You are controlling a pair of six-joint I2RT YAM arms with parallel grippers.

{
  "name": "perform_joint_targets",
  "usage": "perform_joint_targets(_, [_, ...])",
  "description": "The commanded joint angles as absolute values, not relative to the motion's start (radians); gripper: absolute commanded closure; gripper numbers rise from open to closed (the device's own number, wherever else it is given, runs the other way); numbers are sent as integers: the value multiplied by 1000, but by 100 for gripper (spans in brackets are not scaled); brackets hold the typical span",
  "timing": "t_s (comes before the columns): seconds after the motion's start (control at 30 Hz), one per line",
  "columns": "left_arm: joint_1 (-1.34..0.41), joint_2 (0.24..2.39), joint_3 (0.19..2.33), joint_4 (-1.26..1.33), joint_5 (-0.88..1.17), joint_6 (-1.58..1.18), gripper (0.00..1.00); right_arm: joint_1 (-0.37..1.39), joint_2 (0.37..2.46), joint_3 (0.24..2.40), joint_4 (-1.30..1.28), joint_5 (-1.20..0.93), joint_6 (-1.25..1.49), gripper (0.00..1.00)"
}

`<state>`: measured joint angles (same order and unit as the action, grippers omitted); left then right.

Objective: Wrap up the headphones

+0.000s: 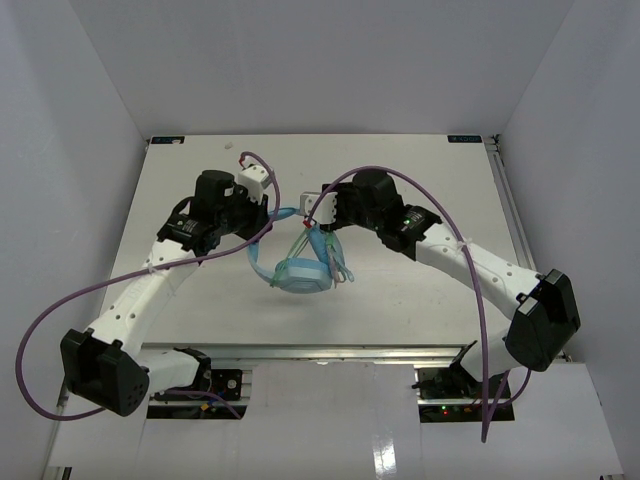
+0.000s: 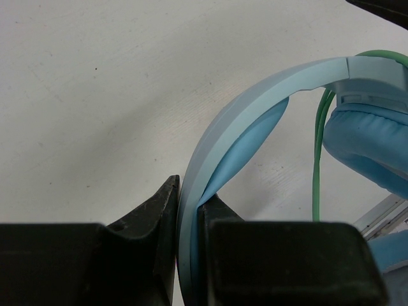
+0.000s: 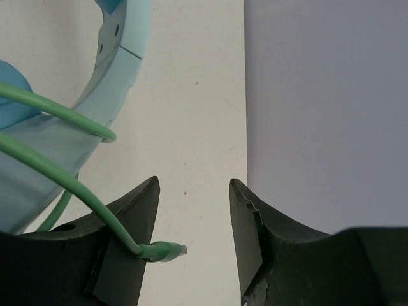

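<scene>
The light blue headphones (image 1: 300,272) are at the table's middle, ear cups toward the near side. My left gripper (image 1: 270,222) is shut on the curved headband (image 2: 255,95), which passes between its jaws (image 2: 189,191). A padded ear cup (image 2: 373,143) and the thin green cable (image 2: 317,166) lie to the right of it. My right gripper (image 1: 312,212) is just right of the headband (image 3: 121,51). Its jaws are apart (image 3: 193,191). The cable (image 3: 51,169) runs across its left finger, and the cable's plug tip (image 3: 164,250) rests against that finger's inner face, not pinched.
Thick purple robot cables (image 1: 420,180) loop over both arms. The white table (image 1: 180,180) ends at grey walls left, right and behind. A metal rail (image 1: 330,350) runs along the near edge. In the right wrist view the table edge meets the wall (image 3: 319,95) close by.
</scene>
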<state>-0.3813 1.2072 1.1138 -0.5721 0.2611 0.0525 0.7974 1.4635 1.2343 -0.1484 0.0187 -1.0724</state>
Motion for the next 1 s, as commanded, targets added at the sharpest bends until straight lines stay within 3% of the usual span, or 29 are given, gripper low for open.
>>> perform_joint_targets(0.0, [-382, 1197, 1179, -564, 363, -2, 100, 772, 1467, 1271, -188, -51, -1044, 44])
perform_joint_targets(0.17, [-382, 1211, 1185, -568, 401, -32, 100, 763, 1474, 1268, -218, -69, -1051, 25])
perform_joint_targets(0.97, [-379, 1295, 1271, -580, 405, -38, 100, 601, 1400, 1163, -254, -253, -1055, 13])
